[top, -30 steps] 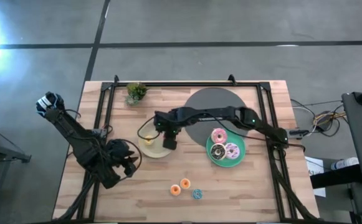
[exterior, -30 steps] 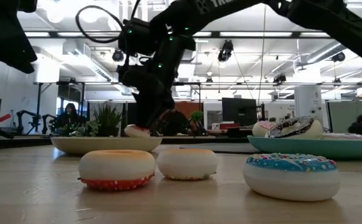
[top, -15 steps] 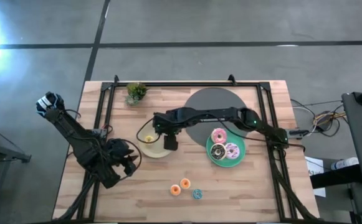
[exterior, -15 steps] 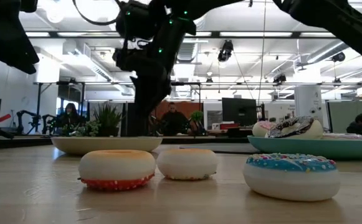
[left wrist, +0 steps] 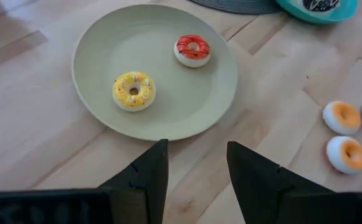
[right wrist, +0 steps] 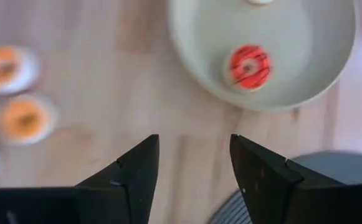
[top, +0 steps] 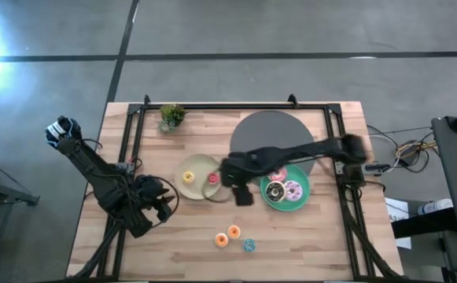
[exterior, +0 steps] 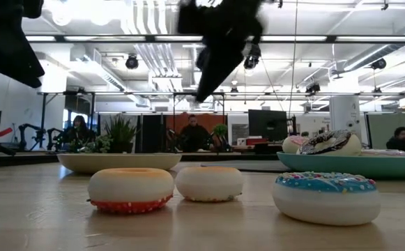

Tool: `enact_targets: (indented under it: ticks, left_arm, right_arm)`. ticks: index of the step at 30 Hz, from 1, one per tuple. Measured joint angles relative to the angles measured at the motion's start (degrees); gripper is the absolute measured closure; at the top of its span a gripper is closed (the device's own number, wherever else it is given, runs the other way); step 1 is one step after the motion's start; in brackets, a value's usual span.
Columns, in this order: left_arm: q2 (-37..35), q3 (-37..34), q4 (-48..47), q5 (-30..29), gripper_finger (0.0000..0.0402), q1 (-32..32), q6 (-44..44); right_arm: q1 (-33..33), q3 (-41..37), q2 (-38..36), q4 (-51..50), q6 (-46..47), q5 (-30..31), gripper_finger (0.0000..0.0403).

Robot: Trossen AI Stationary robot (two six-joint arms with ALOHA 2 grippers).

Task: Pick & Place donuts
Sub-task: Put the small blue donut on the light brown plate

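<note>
A cream plate (top: 197, 165) holds the red mini donut (top: 211, 181) (right wrist: 249, 66) and the yellow mini donut (top: 187, 177) (left wrist: 134, 91). The teal plate (top: 299, 204) carries the pink (top: 276, 170), chocolate-brown (top: 274, 191) and lilac sprinkled (top: 292, 190) donuts. Two orange-topped minis (top: 222, 240) (top: 234, 231) and the blue mini (top: 248, 245) lie on the wood near the near edge. My right gripper (top: 241, 194) (right wrist: 190, 168) hangs open and empty in the air between the two plates. My left gripper (top: 162, 206) (left wrist: 196, 168) waits open, left of the cream plate.
A dark grey round mat (top: 269, 134) lies behind the teal plate. A small potted plant (top: 171, 116) stands at the far left. Black frame rails (top: 134, 141) run along the table's sides. Bare wood shows between the cream plate and the loose minis.
My right gripper has let the red mini donut go onto the cream plate's right part. It has then risen and swung quickly toward the table's right and near side, off the plate. The red donut now rests on the plate.
</note>
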Motion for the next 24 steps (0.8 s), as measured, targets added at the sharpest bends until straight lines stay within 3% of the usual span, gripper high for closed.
enact_targets:
  ticks: [5,11,24]
  left_arm:
    - [0.0,-0.4,0.3,0.6,0.0265,0.0,4.7]
    - [0.0,-0.4,2.7,0.6,0.0265,0.0,8.3]
    - [0.0,-0.4,4.0,0.5,0.0265,0.1,8.0]
  right_arm:
    - [6.9,-11.6,-8.0,2.5,10.7,0.1,0.0220]
    - [13.4,-14.7,-7.7,3.2,24.0,0.4,0.0220]
    - [22.4,-14.9,-2.9,11.4,24.8,0.9,0.0220]
